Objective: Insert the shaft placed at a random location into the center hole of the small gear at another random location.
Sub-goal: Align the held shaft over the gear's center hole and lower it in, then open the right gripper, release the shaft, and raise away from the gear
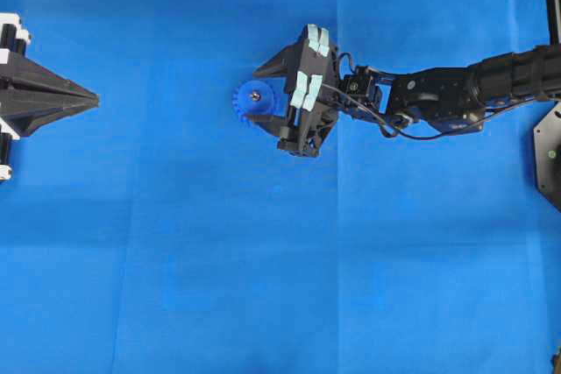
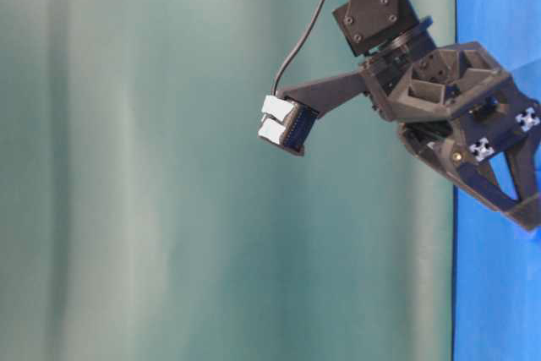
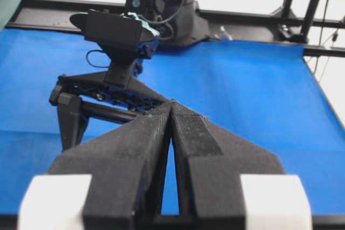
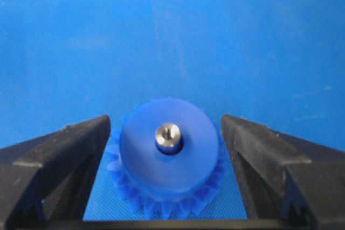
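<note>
One small bright blue plastic spur gear (image 4: 164, 157) lies flat on the blue cloth-covered table (image 1: 175, 260), a little above centre in the overhead view. One tiny silvery-grey metal shaft (image 4: 168, 136) stands upright in the gear's centre hole, seen end-on as a shiny dot on the raised hub. Two black robot grippers are in view. The right gripper (image 1: 267, 95) sits w/ its two fingers spread wide, one on each side of the gear, almost no gap btwn each finger and the teeth; it holds nothing. The left gripper (image 1: 92, 94) is at the far left edge of the overhead view, well apart from the gear, its two fingers pressed together to a point, empty. Bare blue cloth lies on all sides of the gear: wide room below and to the left, less toward the top edge.
</note>
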